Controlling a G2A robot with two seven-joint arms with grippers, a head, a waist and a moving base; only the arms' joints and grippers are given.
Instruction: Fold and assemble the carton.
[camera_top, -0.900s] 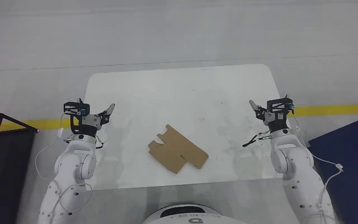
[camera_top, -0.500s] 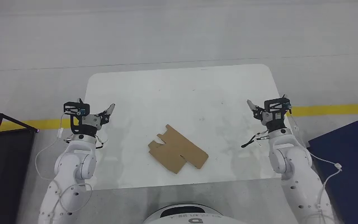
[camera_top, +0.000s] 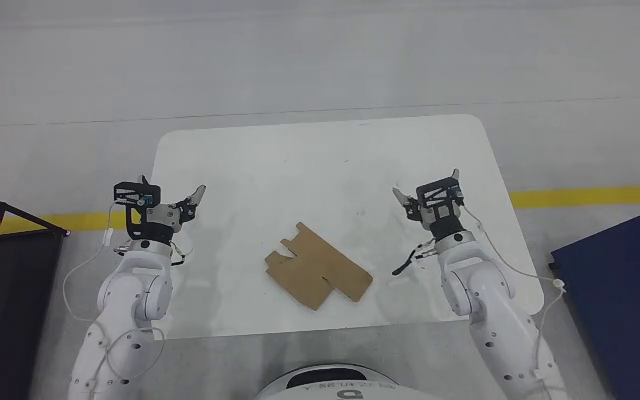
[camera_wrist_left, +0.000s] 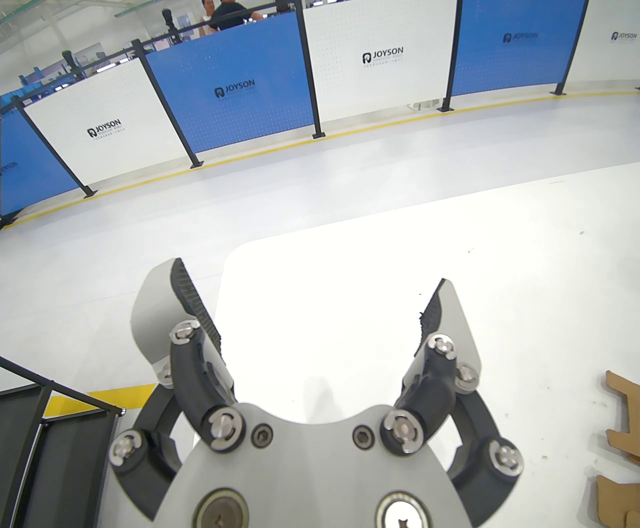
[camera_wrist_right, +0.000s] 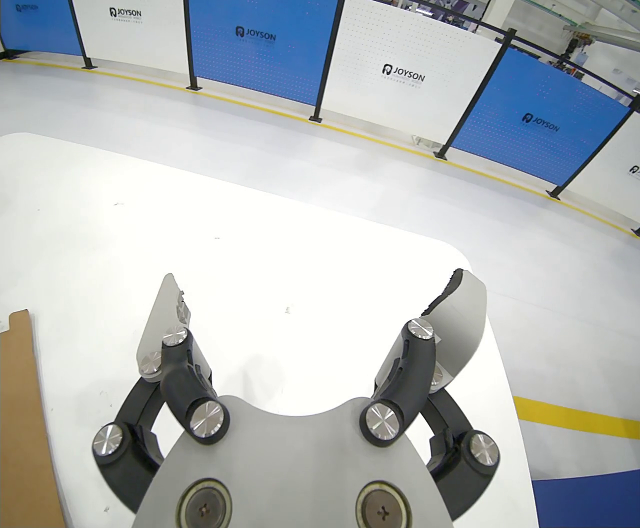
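On the floor at the far left, a dark frame is seen beside the worktop, with a yellow floor line running up to it. The left gripper is held over the left edge of the worktop. Its jaws are spread wide, and in the left wrist view bare white surface is seen between the ribbed pads. Blue and white fence panels are seen standing on the grey floor beyond.

The carton is laid flat on the worktop, near the middle of the edge closest to the robot. It is a brown cardboard blank, not yet folded up, set askew, with notched tabs at its far left end. It is placed between the two arms and is touched by neither. Only its tabbed edge is caught at the side of the left wrist view, and one straight edge at the side of the right wrist view.

The right gripper is held over the right part of the worktop, inside the right edge and near the carton's right end. Its jaws are likewise spread wide, with bare worktop showing between them. A thin dark cable is seen hanging by that wrist. A dark blue panel lies on the floor at the far right.
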